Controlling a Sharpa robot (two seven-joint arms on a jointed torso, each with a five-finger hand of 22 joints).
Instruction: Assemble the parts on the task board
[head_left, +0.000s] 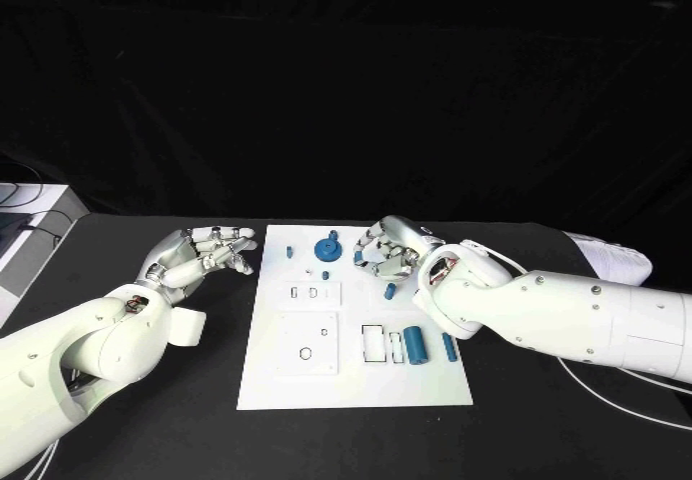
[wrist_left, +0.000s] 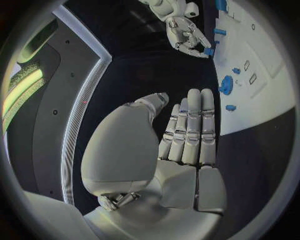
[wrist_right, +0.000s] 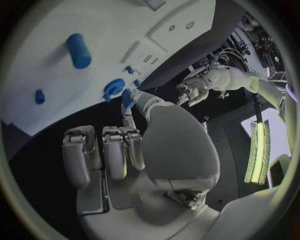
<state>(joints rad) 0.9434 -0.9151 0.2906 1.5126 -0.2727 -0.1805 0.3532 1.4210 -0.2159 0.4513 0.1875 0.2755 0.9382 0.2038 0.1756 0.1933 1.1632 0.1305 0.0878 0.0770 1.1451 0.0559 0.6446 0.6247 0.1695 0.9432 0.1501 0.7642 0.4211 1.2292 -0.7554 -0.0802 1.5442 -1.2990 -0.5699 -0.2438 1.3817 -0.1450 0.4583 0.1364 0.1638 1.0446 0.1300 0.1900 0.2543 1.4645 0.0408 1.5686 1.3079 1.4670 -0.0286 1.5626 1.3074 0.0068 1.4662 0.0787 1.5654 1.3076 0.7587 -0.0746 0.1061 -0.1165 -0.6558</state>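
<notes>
Both hands hover at the far end of the white board (head_left: 289, 390); the left hand (head_left: 202, 255) sits just off its left edge, fingers loosely apart, holding nothing; the right hand (head_left: 389, 250) is over the board, pinching a small blue piece (wrist_right: 127, 97) between thumb and finger; a blue gear (head_left: 330, 246) and a blue cylinder (head_left: 415, 345) lie on the board.

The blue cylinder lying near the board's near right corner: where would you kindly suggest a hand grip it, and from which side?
Grip the cylinder across its middle from above: it lies flat on the board, long axis toward the robot, curved sides exposed. The right hand seems nearer.
</notes>
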